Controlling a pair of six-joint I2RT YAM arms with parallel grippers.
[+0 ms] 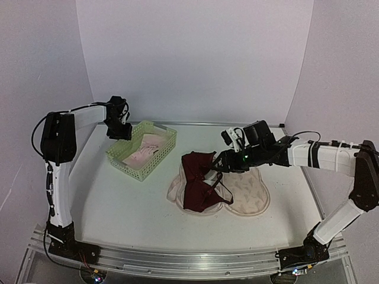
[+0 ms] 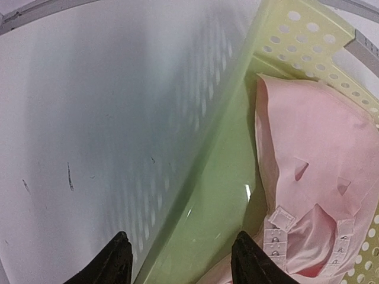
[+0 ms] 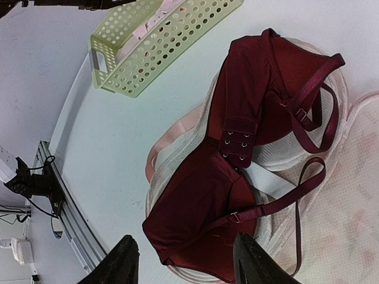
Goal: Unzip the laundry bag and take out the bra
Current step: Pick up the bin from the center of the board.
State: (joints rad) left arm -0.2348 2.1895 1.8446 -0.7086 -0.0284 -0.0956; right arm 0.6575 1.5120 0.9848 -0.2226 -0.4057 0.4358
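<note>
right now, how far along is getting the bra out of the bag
Done: the bag is open; the bra still lies in its open half. In hand: nothing; the right tool hovers open above the bra, the left tool open over the basket. Left: lifting the bra clear of the bag.

Two arms: the left arm [image 1: 59, 139] and the right arm [image 1: 323, 155]. Two grippers, the left gripper [image 2: 180, 251] and the right gripper [image 3: 185, 251], each showing two dark fingers [image 2: 115, 260]. One table [image 1: 130, 207]. One laundry bag [image 1: 249, 192], lying slightly toward three o'clock from the table's middle. One maroon bra [image 1: 198, 183], with two thin straps [image 3: 308, 89]. One light-green basket [image 1: 159, 160] at ten o'clock, with one pink garment [image 1: 144, 152] inside
</note>
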